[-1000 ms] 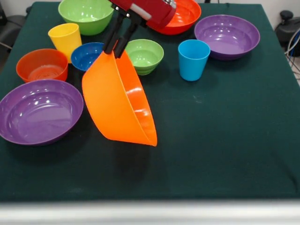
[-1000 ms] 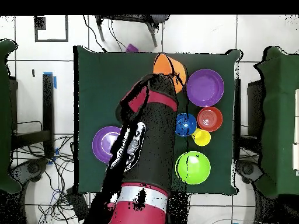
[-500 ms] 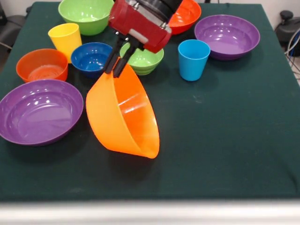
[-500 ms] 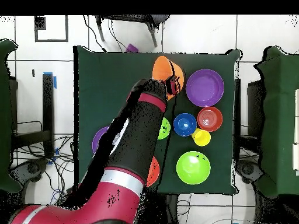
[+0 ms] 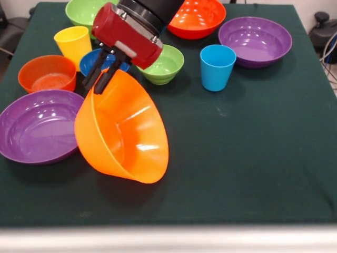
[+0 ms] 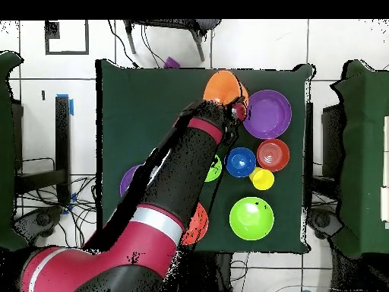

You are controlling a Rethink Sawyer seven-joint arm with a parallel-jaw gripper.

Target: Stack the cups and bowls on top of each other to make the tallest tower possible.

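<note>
My gripper [image 5: 98,84] is shut on the upper rim of the big orange bowl [image 5: 122,133]. The bowl hangs tilted, its mouth facing the camera and its lower edge close to the cloth. Overhead, the orange bowl [image 6: 220,85] lies near the far table edge, with the gripper [image 6: 238,112] at its side. A purple bowl [image 5: 39,124] sits just left of it. Behind are a red-orange bowl [image 5: 47,74], the yellow cup [image 5: 73,45], a dark blue bowl [image 5: 95,62] partly hidden by the gripper, a small green bowl [image 5: 164,64] and the light blue cup [image 5: 217,66].
A second purple bowl [image 5: 255,39], a large red-orange bowl [image 5: 199,18] and a large green bowl [image 5: 84,11] stand along the back of the dark green table [image 5: 253,158]. My arm [image 6: 175,198] covers the table's middle in the overhead view.
The gripper has swung left and slightly down in the front view, carrying the orange bowl. The bowl has turned so its mouth faces the camera more.
</note>
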